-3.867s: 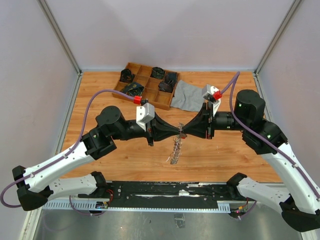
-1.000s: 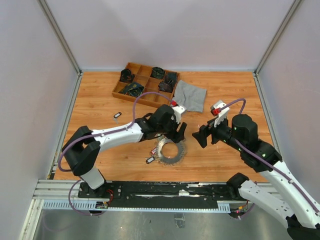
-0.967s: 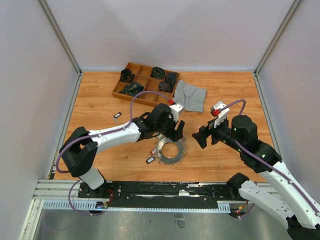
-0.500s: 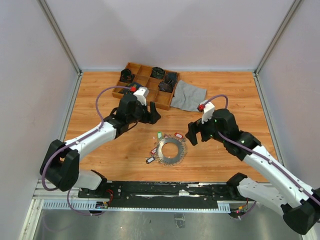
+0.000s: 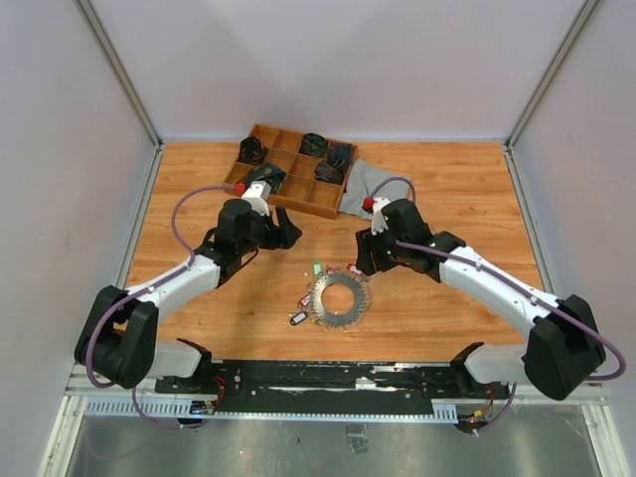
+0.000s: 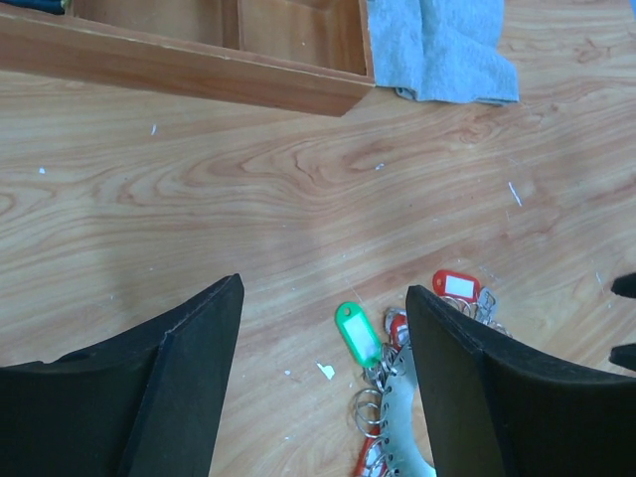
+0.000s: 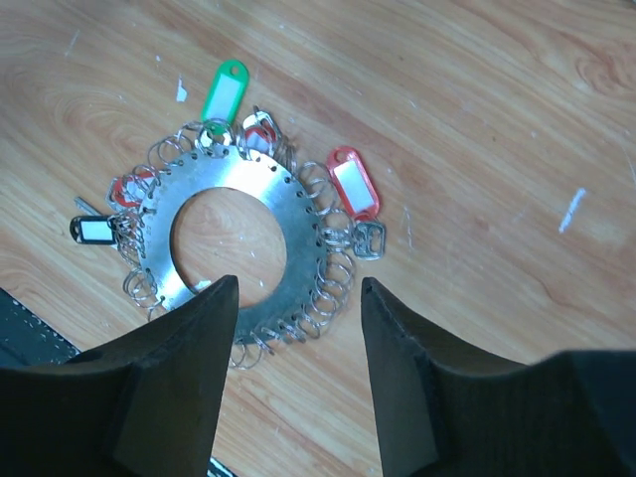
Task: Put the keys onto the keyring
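Right gripper (image 7: 298,282) released, at 1 o'clock of keyring (image 5: 338,298); left gripper (image 6: 324,286) released too (empty), 10 o'clock, well apart.

Bare wooden table (image 5: 467,189) — pale lilac walls (image 5: 328,70) around.

keyring (image 7: 301,238) near front, tray (image 6: 199,68) behind it, cloth (image 5: 376,189) right of tray
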